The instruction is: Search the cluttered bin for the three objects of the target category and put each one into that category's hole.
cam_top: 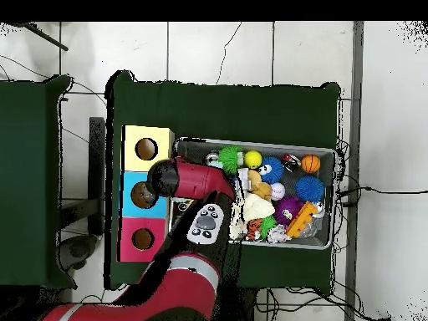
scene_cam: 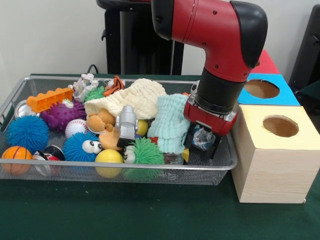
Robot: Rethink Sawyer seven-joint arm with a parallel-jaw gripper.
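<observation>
Scanning from the bin's [scene_cam: 20,90] left end, the orange basketball [scene_cam: 16,156] sat in the front corner, a blue spiky ball [scene_cam: 27,132] just behind it and an orange brick [scene_cam: 49,99] near the back rim. Mid-bin, cream cloth [scene_cam: 131,97] and a mint cloth [scene_cam: 171,122] covered stuff. At the right end the gripper [scene_cam: 204,141] was down inside the bin, its fingers around what looked like a clear plastic bottle [scene_cam: 202,138], though whether they had closed on it, and how firmly, was hard to tell. The smart move was probably to make sure of the grip, then a straight, slow lift clear of the mesh rim before swinging over to the yellow box's hole [scene_cam: 280,126] beside the bin.
</observation>
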